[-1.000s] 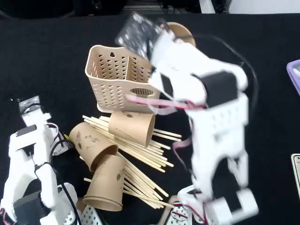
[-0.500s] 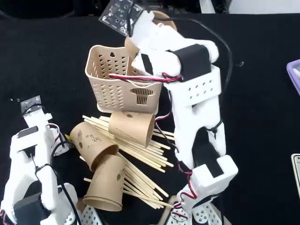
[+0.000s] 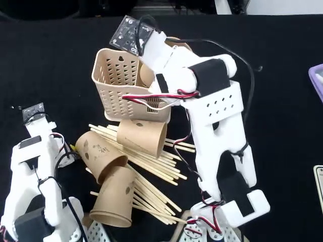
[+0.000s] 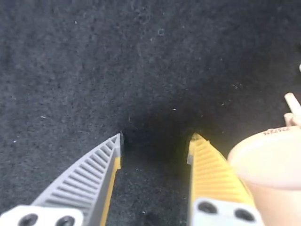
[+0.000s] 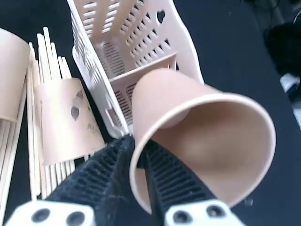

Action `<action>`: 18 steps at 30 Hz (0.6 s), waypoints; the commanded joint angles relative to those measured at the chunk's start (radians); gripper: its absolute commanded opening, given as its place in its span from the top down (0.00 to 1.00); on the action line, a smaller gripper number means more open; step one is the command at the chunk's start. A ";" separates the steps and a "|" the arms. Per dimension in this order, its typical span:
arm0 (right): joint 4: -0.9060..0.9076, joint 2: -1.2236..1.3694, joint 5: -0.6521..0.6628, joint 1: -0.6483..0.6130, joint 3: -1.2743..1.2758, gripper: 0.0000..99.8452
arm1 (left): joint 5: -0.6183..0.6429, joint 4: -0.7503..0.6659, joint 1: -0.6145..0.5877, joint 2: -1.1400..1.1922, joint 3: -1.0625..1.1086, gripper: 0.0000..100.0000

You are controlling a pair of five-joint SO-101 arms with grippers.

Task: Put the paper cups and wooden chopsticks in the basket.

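A beige slotted basket [image 3: 117, 86] [image 5: 123, 66] stands at the back of the black table. My right gripper [image 3: 152, 64] [image 5: 137, 143] is shut on the rim of a paper cup [image 5: 203, 141] [image 3: 147, 75], held tilted over the basket's far side. On the table lie three more paper cups [image 3: 143, 137] [image 3: 100, 154] [image 3: 116, 197] on a spread of wooden chopsticks [image 3: 157, 172] [image 5: 37, 101]. At the lower left, my left gripper [image 3: 32, 114] [image 4: 155, 140] is open just above bare cloth, with a cup [image 4: 269, 165] beside its yellow finger.
A purple container [image 3: 317, 76] shows at the right edge, with a pale flat object [image 3: 319, 182] below it. The right arm's white body crosses the table's middle. Bare black cloth lies left of the basket and along the right side.
The right arm has swung left and lowered, bringing the held cup from behind the basket to over its opening. The left arm has stayed still.
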 commanded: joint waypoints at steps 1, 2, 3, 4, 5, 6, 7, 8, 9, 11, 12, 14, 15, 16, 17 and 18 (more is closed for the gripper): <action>0.015 -0.045 0.008 -0.015 0.005 0.98 | 0.012 -0.014 0.035 -0.002 0.012 0.77; 0.017 -0.045 0.006 -0.015 0.005 0.97 | 0.012 -0.014 0.035 -0.002 0.012 0.77; 0.017 -0.048 -0.003 -0.015 0.001 0.94 | 0.012 -0.014 0.033 -0.002 0.012 0.77; 0.015 -0.053 -0.028 -0.015 -0.004 0.90 | 0.012 -0.014 0.033 -0.002 0.012 0.77; 0.011 -0.054 -0.052 -0.015 -0.012 0.86 | 0.012 -0.014 0.035 -0.002 0.012 0.77; 0.011 -0.059 -0.066 -0.017 -0.025 0.83 | 0.012 -0.014 0.035 -0.002 0.012 0.77; 0.006 -0.067 -0.071 -0.017 -0.042 0.81 | 0.012 -0.014 0.035 -0.002 0.012 0.77; 0.003 -0.074 -0.074 -0.017 -0.061 0.80 | 0.012 -0.014 0.035 -0.002 0.012 0.77; 0.003 -0.085 -0.077 -0.017 -0.084 0.81 | 0.012 -0.014 0.035 -0.002 0.012 0.77; 0.011 -0.107 -0.077 -0.017 -0.133 0.83 | 0.012 -0.014 0.035 -0.002 0.012 0.77; 0.017 -0.120 -0.077 -0.017 -0.151 0.84 | 0.012 -0.014 0.035 -0.002 0.012 0.77; 0.028 -0.153 -0.077 -0.017 -0.170 0.84 | 0.012 -0.014 0.035 0.000 0.012 0.77; 0.029 -0.171 -0.077 -0.017 -0.163 0.84 | 0.012 -0.014 0.036 0.000 0.012 0.77; 0.029 -0.183 -0.078 -0.017 -0.153 0.84 | 0.012 -0.014 0.036 0.000 0.012 0.77; 0.028 -0.194 -0.078 -0.017 -0.133 0.84 | 0.012 -0.014 0.036 0.000 0.012 0.77; 0.023 -0.197 -0.078 -0.017 -0.107 0.84 | 0.012 -0.014 0.038 0.000 0.012 0.77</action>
